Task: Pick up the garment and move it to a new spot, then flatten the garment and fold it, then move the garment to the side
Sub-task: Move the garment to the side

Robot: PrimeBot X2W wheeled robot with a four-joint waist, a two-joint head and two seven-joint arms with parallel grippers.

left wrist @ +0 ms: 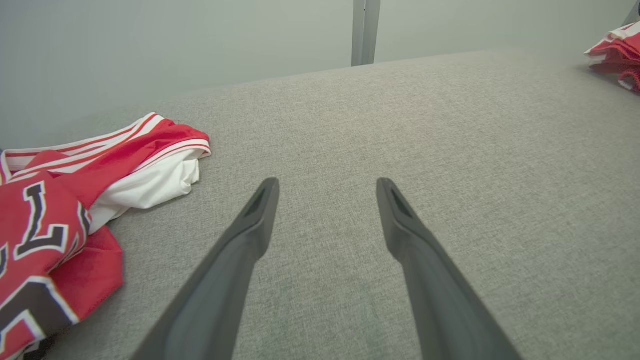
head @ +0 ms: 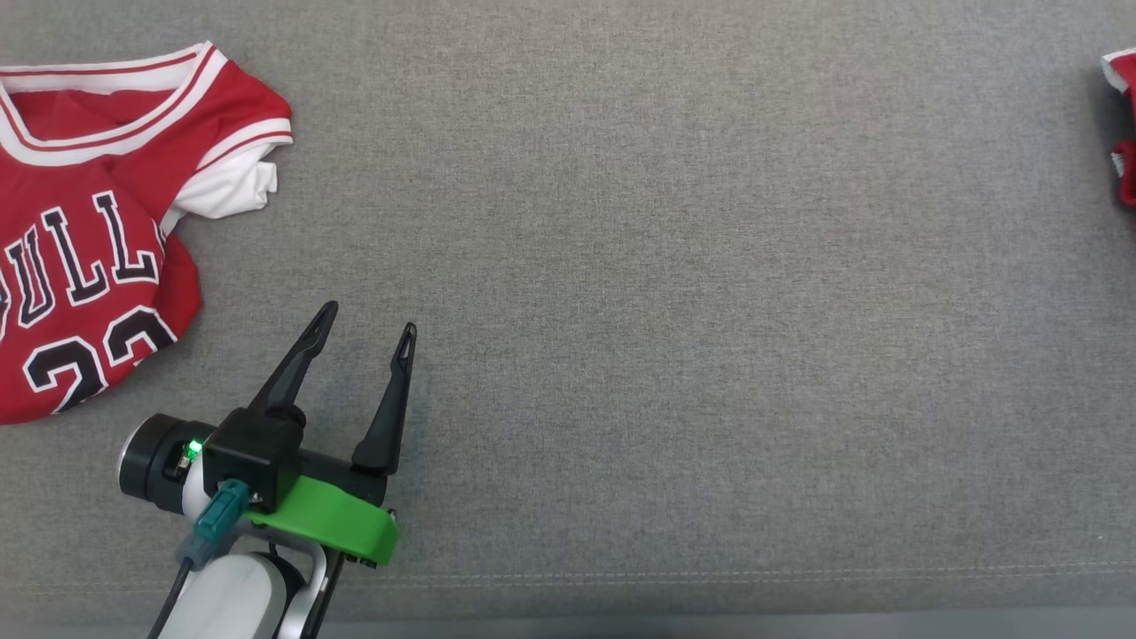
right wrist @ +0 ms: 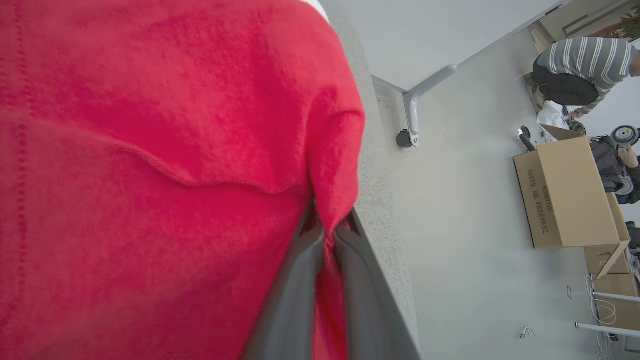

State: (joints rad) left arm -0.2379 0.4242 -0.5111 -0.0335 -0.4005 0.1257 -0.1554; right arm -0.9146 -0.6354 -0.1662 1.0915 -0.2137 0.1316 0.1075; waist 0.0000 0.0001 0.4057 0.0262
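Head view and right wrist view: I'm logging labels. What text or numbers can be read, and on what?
"ULL" on the red jersey, cut off at the picture's edge.
"2" below it; the next digit is partly folded, unsure.
Cardboard box: side print too small to read.

This looks like a bare workroom or lab rather than a home. There is a grey cloth-covered bench [head: 710, 266] and a plain pale floor [right wrist: 465, 260]. In the right wrist view, cardboard boxes [right wrist: 570, 195] stand at three o'clock, a person [right wrist: 585, 65] crouches at two, and loose cables [right wrist: 605, 312] lie at four.
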